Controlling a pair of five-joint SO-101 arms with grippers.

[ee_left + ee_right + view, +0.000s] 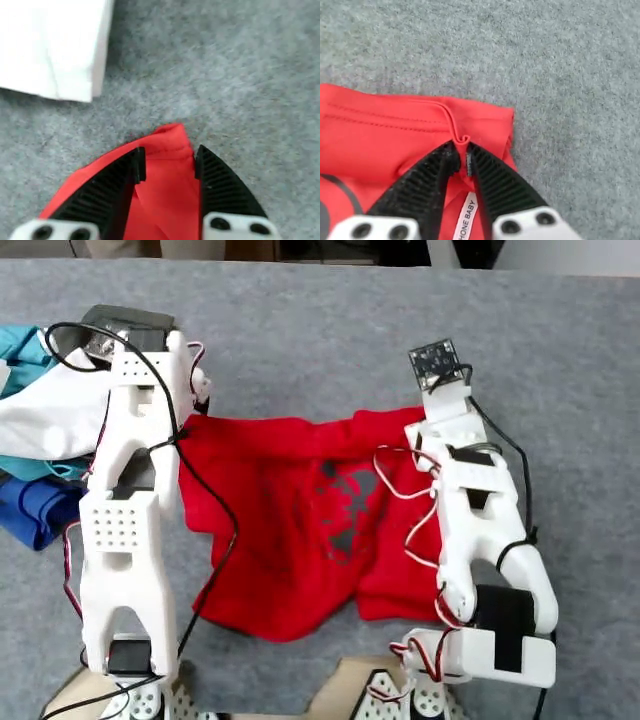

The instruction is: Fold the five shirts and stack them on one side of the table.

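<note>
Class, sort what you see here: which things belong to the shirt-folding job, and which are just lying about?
Job: red shirt; pile of other shirts; left gripper, jaws open; right gripper, jaws shut on the hem.
Lying about: tan board by the arm bases.

Grey table (330, 340) carries red shirt (290, 530), perhaps other shirts (40, 440).

White plastic arms (125, 540), black servos (505, 620), black ribbed fingers (107, 192), red, white, black cables (233, 528).
</note>
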